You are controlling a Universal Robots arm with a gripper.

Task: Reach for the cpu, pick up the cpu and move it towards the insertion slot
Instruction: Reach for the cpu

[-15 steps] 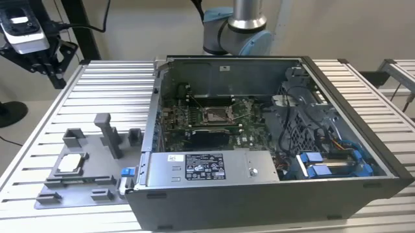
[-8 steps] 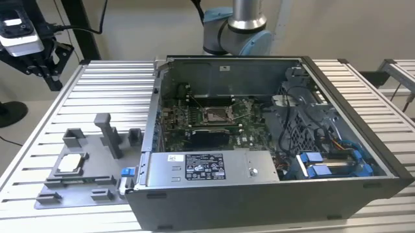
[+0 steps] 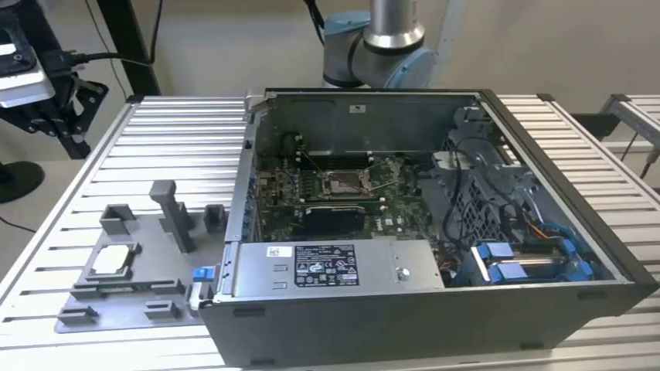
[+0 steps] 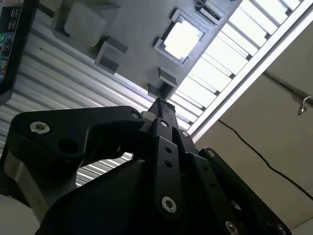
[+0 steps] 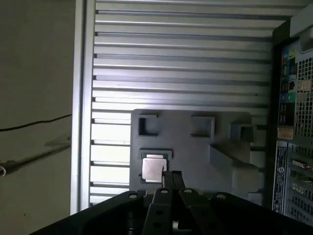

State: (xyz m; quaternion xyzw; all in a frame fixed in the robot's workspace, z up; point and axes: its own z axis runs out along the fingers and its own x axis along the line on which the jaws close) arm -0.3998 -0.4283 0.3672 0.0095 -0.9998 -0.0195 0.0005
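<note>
1. One cpu (image 3: 113, 261) lies flat in a shallow frame on one grey plate (image 3: 154, 255).
2. The plate rests on one bench (image 3: 175, 147) with a ribbed silver top.
3. In the exterior view, the plate is at 8 o'clock from one open computer case (image 3: 413, 325), just beside it, on the exterior view's left.
4. Inside the case is one green board with one square slot (image 3: 342, 183) near its middle. The cpu is well apart from the slot.
5. One robot arm (image 3: 384, 39) stands at 12 o'clock from the case.
6. One gripper (image 5: 172, 175) hangs over the plate. Its two black fingers (image 4: 168, 147) are pressed together and hold nothing.
7. In both wrist views the cpu sits alone in its frame, and the fingers do not touch it.
</note>
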